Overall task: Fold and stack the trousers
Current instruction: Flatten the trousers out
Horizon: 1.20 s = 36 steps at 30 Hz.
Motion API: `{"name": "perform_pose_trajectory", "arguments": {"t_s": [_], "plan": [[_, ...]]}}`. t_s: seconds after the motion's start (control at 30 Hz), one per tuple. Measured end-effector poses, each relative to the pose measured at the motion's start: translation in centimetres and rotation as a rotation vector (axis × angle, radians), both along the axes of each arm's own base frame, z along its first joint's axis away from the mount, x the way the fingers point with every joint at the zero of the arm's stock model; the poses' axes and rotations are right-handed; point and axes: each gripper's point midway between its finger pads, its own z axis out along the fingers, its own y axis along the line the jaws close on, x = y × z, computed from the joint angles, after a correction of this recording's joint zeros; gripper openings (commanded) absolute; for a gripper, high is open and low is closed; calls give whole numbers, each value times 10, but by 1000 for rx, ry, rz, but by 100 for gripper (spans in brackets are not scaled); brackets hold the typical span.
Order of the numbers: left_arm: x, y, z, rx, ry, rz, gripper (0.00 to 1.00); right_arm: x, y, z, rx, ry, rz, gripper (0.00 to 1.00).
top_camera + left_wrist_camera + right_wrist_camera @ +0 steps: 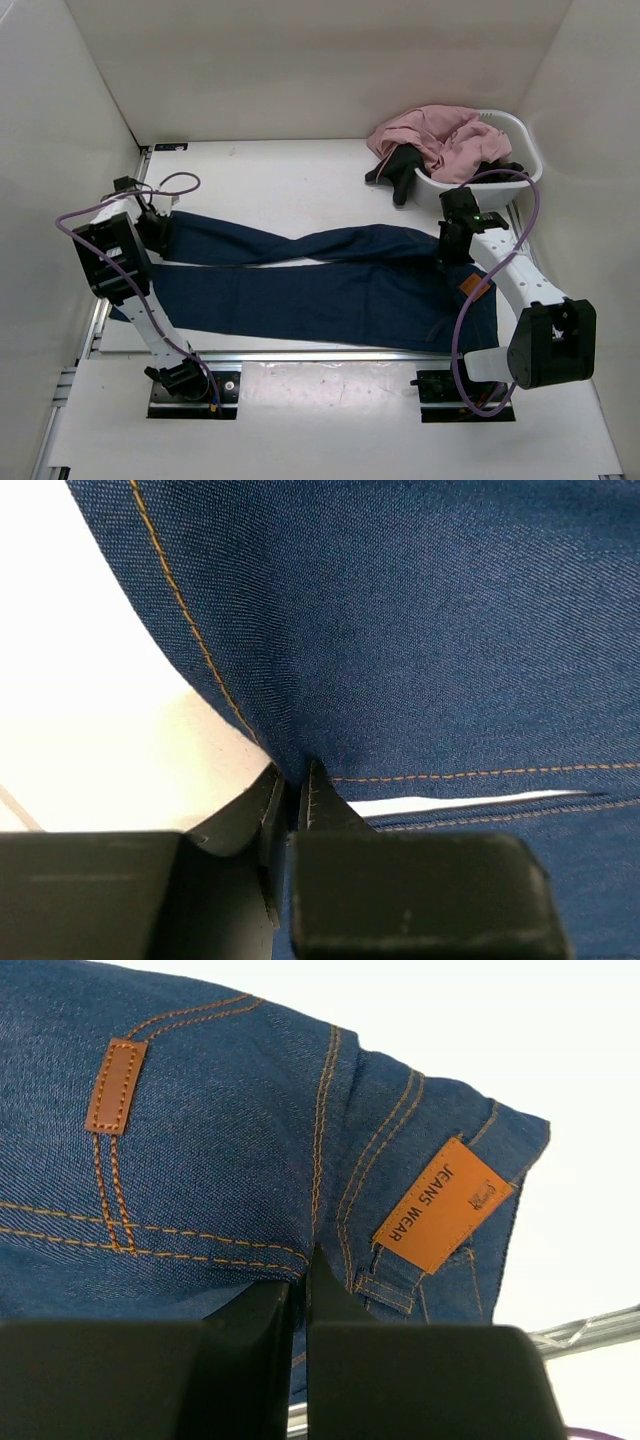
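The dark navy trousers (320, 285) lie flat across the table, legs to the left, waistband with its orange patch (473, 287) to the right. My left gripper (158, 228) is shut on the hem of the far leg; in the left wrist view the jaws (292, 780) pinch the denim (420, 630) beside orange stitching. My right gripper (452, 250) is shut on the waistband; in the right wrist view the jaws (303, 1265) clamp the cloth (220, 1150) just left of the "JEANS WEAR" patch (440, 1205).
A white basket (520, 150) at the back right holds a pink garment (430, 135), and a small black garment (400, 170) hangs over its left rim. White walls close in the table on the left, back and right. A metal rail (300, 355) runs along the near edge.
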Motion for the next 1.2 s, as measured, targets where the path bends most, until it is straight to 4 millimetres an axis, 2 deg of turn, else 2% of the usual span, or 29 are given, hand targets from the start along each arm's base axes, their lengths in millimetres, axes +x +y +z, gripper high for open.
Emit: {"name": "perform_pose_trajectory", "arguments": {"t_s": [0.1, 0.2, 0.27, 0.37, 0.43, 0.5, 0.53, 0.6, 0.63, 0.67, 0.77, 0.83, 0.87, 0.93, 1.03, 1.13, 1.2], "plan": [[-6, 2, 3, -26, 16, 4, 14, 0, -3, 7, -16, 2, -5, 0], [-18, 11, 18, -27, 67, 8, 14, 7, -6, 29, -37, -30, -12, 0], [-14, 25, 40, 8, 66, 3, 14, 15, -7, 46, -48, -76, -20, 0], [5, 47, 89, 91, 4, -21, 14, 17, -10, 65, -50, -134, -26, 0], [16, 50, 120, 127, -35, -42, 14, 13, -10, 71, -41, -159, -20, 0], [24, 50, 140, 164, -59, -66, 14, 8, -10, 70, -35, -167, -14, 0], [26, 47, 143, 178, -55, -80, 15, 4, -10, 66, -36, -158, -10, 0], [30, 38, 136, 194, -11, -117, 17, -2, -11, 57, -41, -134, -4, 0], [34, 35, 126, 195, 26, -133, 17, -3, -11, 53, -39, -126, 1, 0], [41, 32, 113, 195, 62, -149, 22, -4, -10, 49, -35, -119, 5, 0], [75, 26, 49, 184, 157, -178, 30, -3, -8, 39, -30, -93, 16, 0], [97, 25, 3, 201, 187, -175, 27, 2, -5, 32, -28, -76, 26, 0], [98, 23, 5, 227, 204, -181, 25, 4, -4, 28, -26, -64, 32, 0], [115, 16, 9, 244, 139, -163, 14, 6, -3, 21, -28, -42, 38, 0], [136, 5, 21, 234, 13, -145, 14, 7, -1, 16, -20, -23, 46, 0], [152, -4, 49, 200, -113, -132, 14, 7, 1, 15, -13, -20, 50, 0], [156, -9, 73, 182, -185, -135, 14, 6, 1, 16, -11, -18, 51, 0]]}}
